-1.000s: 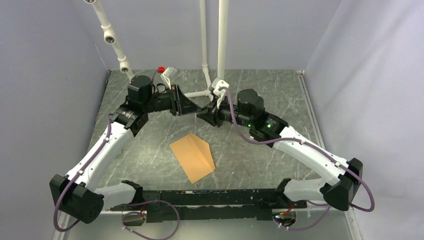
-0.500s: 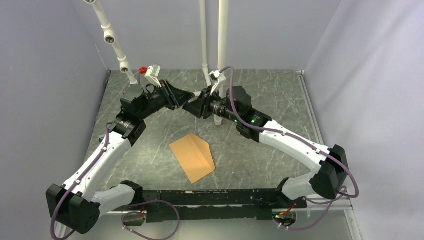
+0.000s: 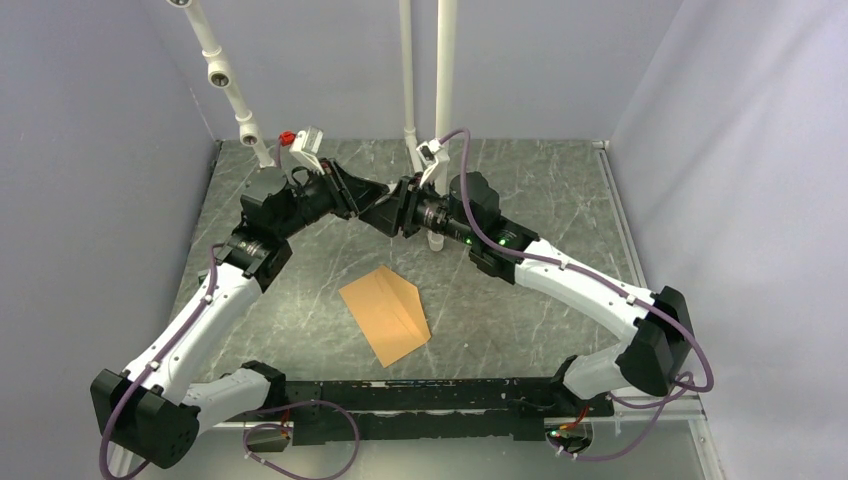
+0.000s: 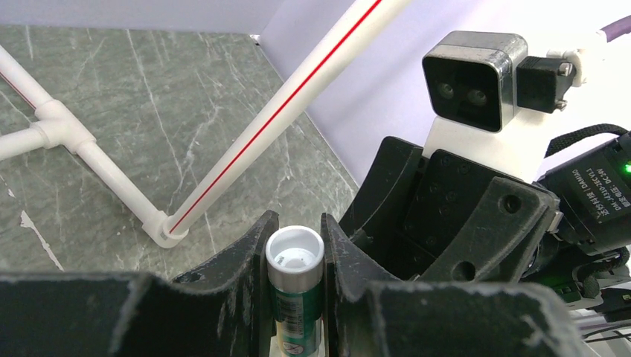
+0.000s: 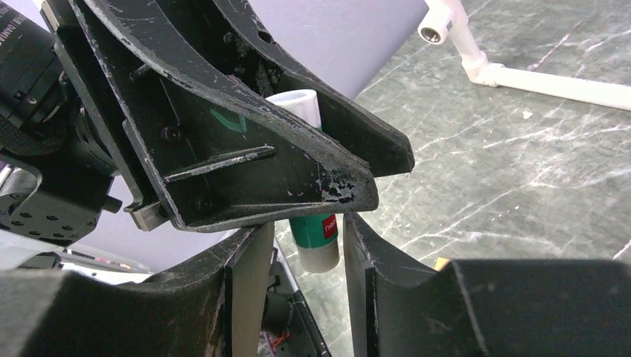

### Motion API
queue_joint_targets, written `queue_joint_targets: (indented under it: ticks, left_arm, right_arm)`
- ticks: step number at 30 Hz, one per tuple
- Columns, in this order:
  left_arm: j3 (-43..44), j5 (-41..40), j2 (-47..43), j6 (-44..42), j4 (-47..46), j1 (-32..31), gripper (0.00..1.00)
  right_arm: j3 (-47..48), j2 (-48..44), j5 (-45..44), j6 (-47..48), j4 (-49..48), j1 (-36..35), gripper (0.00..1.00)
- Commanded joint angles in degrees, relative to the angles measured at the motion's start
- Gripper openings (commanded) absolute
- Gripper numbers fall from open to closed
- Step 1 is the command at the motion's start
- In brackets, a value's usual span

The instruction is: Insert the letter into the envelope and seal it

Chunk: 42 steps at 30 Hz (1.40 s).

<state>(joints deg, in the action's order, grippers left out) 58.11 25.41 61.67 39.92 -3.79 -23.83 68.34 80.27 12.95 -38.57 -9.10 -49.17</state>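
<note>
Left pincer (image 4: 295,245) is clamped on a glue stick (image 4: 295,301) with a green label, print too small to read. The right pincer (image 5: 305,249) straddles one white end with a slight gap, so it's open. Its motor label (image 4: 591,190) reads "DAMIAO". Envelope (image 3: 385,315) lies flat on the counter (image 3: 540,180), on the near side of the white pipe (image 3: 443,90).

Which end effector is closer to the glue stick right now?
Left. The left end effector is clamped on the glue stick; the right end effector straddles its far end, apparently just clear of it.
</note>
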Motion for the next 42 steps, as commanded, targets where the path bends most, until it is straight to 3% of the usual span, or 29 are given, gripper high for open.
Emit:
queue_joint_targets:
  ticks: [1,5,7,9,12,16,19,22,24,28,31,33,34,35,37,39,42]
  left_arm:
    - [1.9,2.6,-0.2,-0.1,-0.7,-0.7,0.03]
    - [2.1,2.9,-0.2,0.1,-0.5,-0.7,0.02]
    - [2.1,3.0,-0.3,0.3,-0.5,-0.7,0.03]
    - [2.4,3.0,-0.3,0.4,0.1,-0.7,0.13]
    - [2.6,1.9,-0.9,0.4,2.1,-0.7,0.40]
    - [1.3,1.2,-2.3,1.0,2.7,-0.7,0.48]
    - [-0.1,1.9,-2.9,2.1,1.9,-0.7,0.42]
    - [-1.4,2.7,-2.8,2.8,0.5,-0.7,0.20]
    - [-1.9,3.1,-2.3,3.1,-0.6,-0.7,0.10]
    - [-1.0,4.3,-0.6,1.9,-0.3,-0.6,0.08]
    - [-0.2,4.9,0.2,1.0,0.4,-0.6,0.15]
    - [0.0,5.7,0.7,0.7,0.3,-0.6,0.13]
    - [0.0,6.4,0.9,0.5,-0.1,-0.6,0.07]
    - [0.0,6.9,1.0,0.2,-0.3,-0.6,0.03]
    - [0.6,8.5,1.3,-2.0,0.1,-0.5,0.02]
    - [2.2,9.7,1.3,-5.9,2.1,-0.4,0.02]
    - [4.7,14.6,1.5,-10.9,6.3,0.0,0.02]
  right_arm:
    - [3.5,-0.2,1.0,0.0,-1.9,0.2,0.40]
    - [2.5,-0.5,-0.2,0.0,-3.0,0.2,0.26]
    - [2.6,-0.7,-1.1,0.3,-3.1,0.2,0.13]
    - [2.4,-0.8,-1.9,0.2,-3.7,0.2,0.01]
    - [1.2,-1.9,-4.2,-1.2,-5.9,0.4,0.00]
    - [-1.5,-3.7,-6.3,-3.3,-9.4,1.4,0.00]
    - [-1.7,-3.5,-4.3,-2.9,-11.4,1.7,0.00]
    - [-2.1,-2.9,-1.4,-3.3,-13.9,1.8,0.00]
    - [-2.3,-2.5,0.7,-3.4,-15.6,1.8,0.00]
    - [-2.3,-2.1,4.4,-2.2,-16.7,1.9,0.00]
    - [-2.5,-2.3,5.2,-1.3,-16.4,1.9,0.00]
    - [-2.7,-2.6,5.9,-1.2,-16.4,2.2,0.00]
    - [-2.6,-2.7,6.5,-1.2,-16.1,2.3,0.05]
    - [-2.5,-3.0,7.1,-1.3,-15.3,2.7,0.15]
    - [-1.9,-3.8,9.3,-0.4,-11.5,4.1,0.47]
    - [-0.8,-4.7,11.4,2.1,-6.5,5.8,0.60]
    - [1.1,-6.1,21.5,6.3,1.7,10.2,0.65]
